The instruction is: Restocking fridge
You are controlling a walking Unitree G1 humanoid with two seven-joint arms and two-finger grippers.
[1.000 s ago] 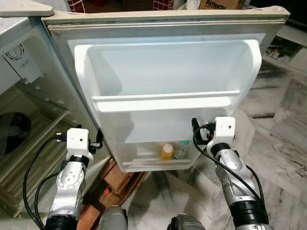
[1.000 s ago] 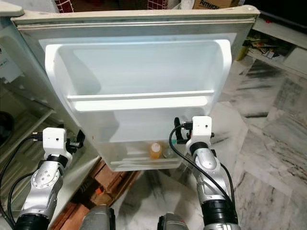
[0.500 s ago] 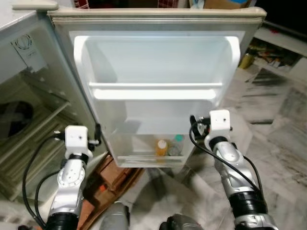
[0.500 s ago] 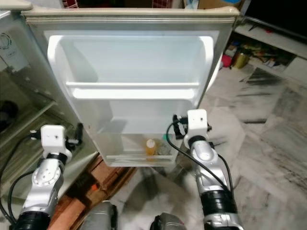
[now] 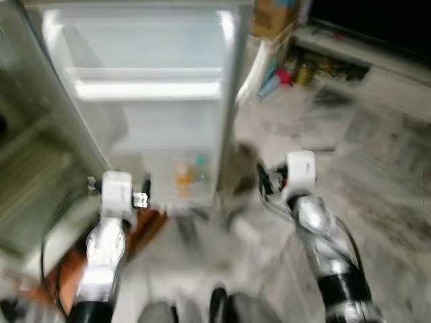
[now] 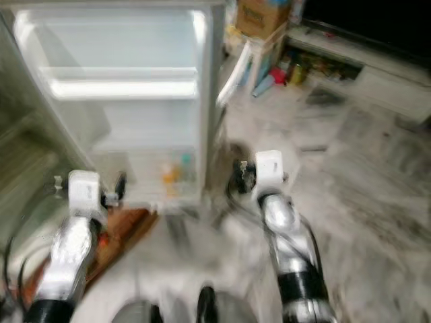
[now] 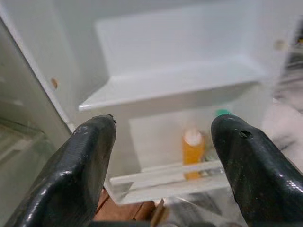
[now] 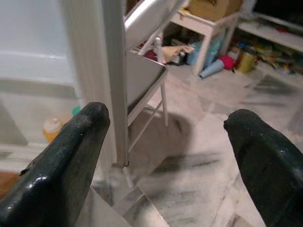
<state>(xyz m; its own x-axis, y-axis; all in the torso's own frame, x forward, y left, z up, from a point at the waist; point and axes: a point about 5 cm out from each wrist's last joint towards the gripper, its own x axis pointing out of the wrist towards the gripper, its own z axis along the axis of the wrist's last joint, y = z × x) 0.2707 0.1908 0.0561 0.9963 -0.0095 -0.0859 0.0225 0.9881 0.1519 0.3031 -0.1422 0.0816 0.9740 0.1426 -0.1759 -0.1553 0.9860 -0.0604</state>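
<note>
You have the open fridge door [image 5: 141, 101] ahead as your landmark. Low in its bottom rack stand an orange bottle [image 7: 193, 147] and, just beside it, a green-capped bottle [image 7: 221, 113]; the shelf above them is bare. The head views are blurred, so trust the wrist views for detail.

Your left gripper [image 7: 165, 156] faces that rack with its fingers spread wide and empty. Your right gripper [image 8: 165, 156] is off the door's free edge, fingers also wide apart and holding nothing, looking past a white chair [image 8: 151, 75] toward floor clutter.

The bottles look small, light and smooth, probably plastic and slippery; take one around the body below the cap. Mind the rack's front rail [image 7: 165, 172] and the door's edge; the chair stands close beside it, while marble floor [image 8: 199, 156] beyond lies open.
</note>
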